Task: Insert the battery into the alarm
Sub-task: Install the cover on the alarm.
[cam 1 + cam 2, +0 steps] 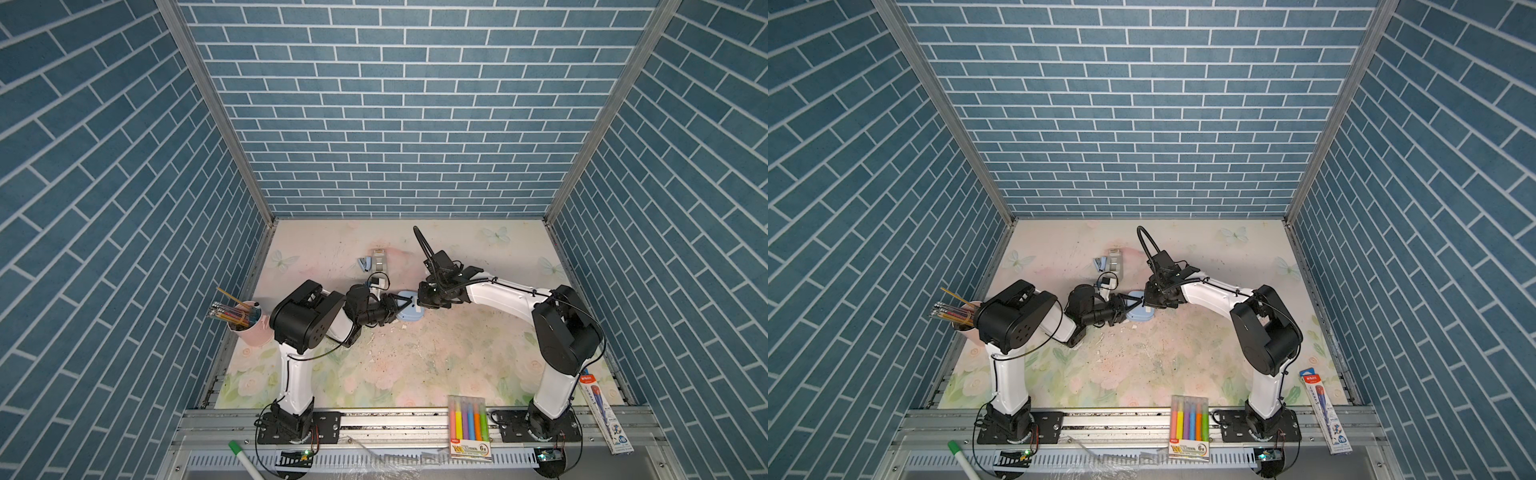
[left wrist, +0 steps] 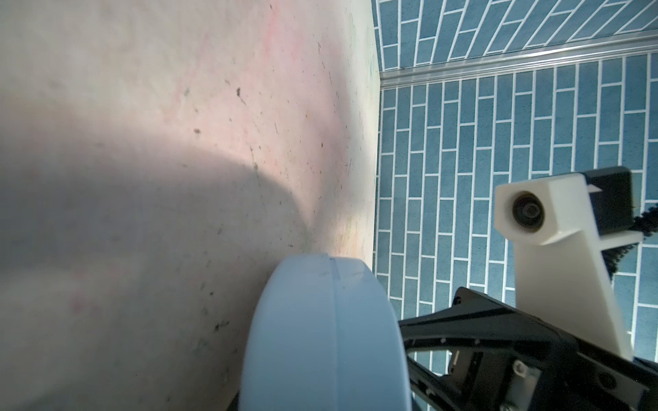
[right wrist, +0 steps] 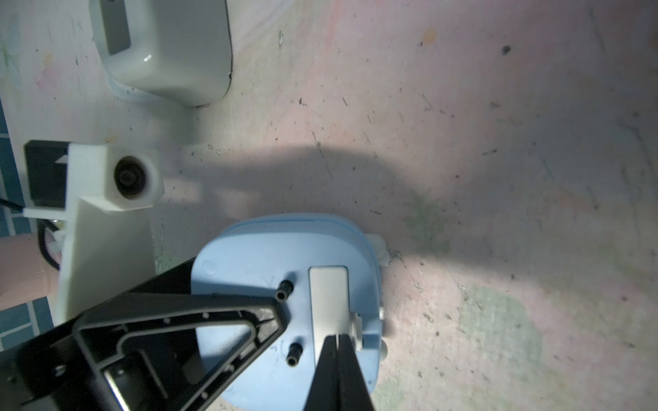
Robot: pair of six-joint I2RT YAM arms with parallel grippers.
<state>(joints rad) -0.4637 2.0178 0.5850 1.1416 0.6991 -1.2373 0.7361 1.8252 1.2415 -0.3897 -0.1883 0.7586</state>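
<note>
My left arm [image 1: 296,374] and right arm [image 1: 498,294] are white shells with black joints — thin black cables [image 1: 519,289] trail along them. My fingers [image 3: 178,302] are black open triangles.

The highlighter pack [image 1: 468,424] label reads "6x"; the pencil box [image 1: 1325,409] end shows "HB".

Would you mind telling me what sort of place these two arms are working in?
Probably a staged robot test booth, not a real room: brick-print panels in aluminium framing enclose a floral table, with desk props such as a pencil cup and a highlighter pack.
</note>
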